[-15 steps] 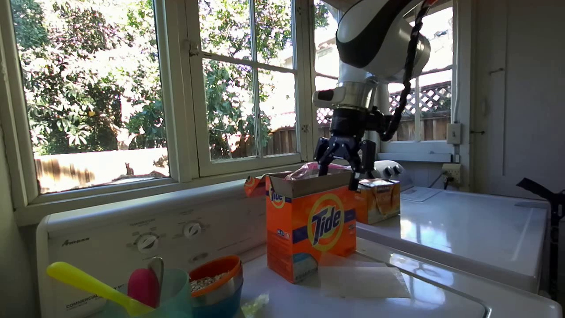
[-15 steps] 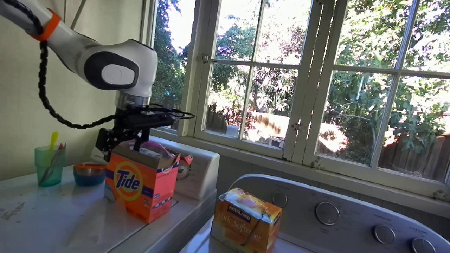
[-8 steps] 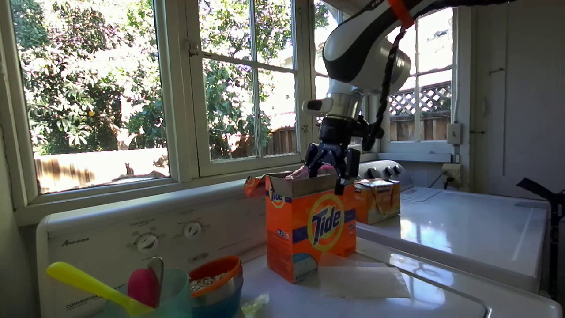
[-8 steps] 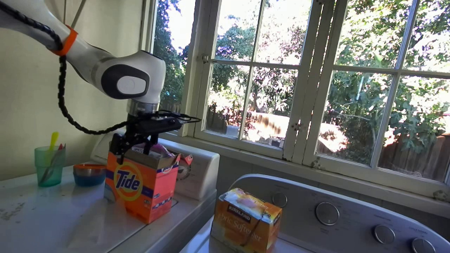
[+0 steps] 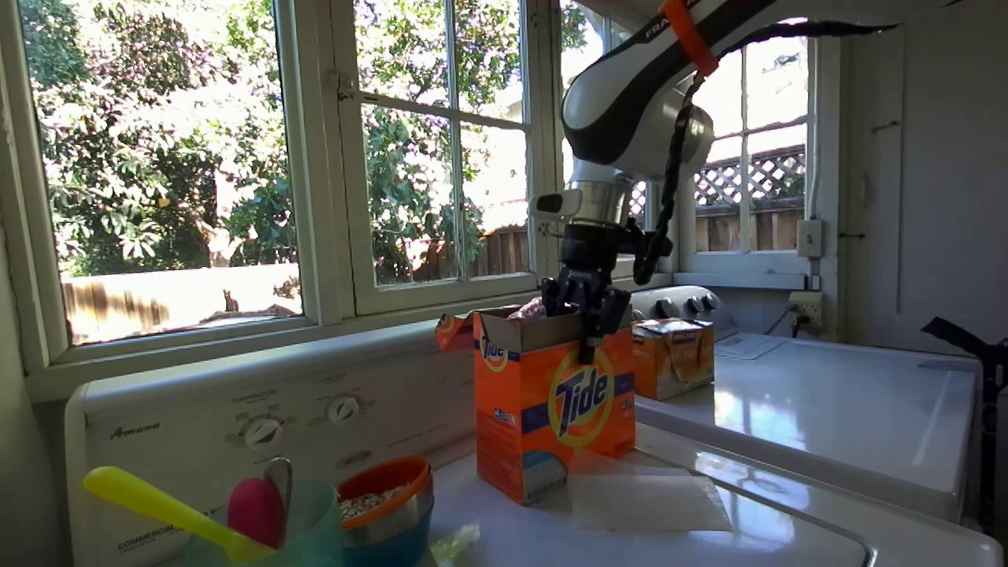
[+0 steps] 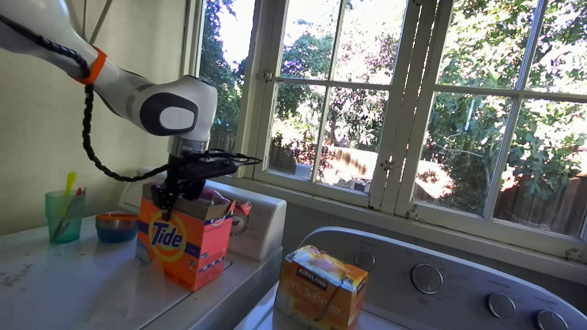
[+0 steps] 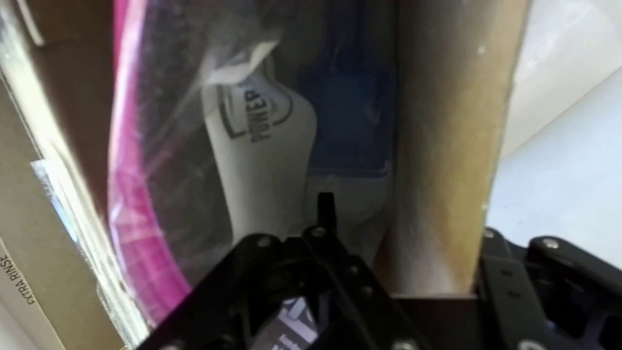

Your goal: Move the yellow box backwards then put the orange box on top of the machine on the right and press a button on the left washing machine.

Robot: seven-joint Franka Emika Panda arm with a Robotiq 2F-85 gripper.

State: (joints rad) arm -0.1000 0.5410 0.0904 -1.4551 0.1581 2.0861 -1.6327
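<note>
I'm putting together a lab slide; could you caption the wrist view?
Gripper astride a wall of the orange box, a pink-rimmed bag and POWER lettering showing inside.

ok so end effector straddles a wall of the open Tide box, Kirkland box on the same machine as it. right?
No: the Kirkland box sits on the right machine, not on the left machine with the Tide box; both exterior views show it. The end effector does straddle a wall of the open Tide box.
</note>
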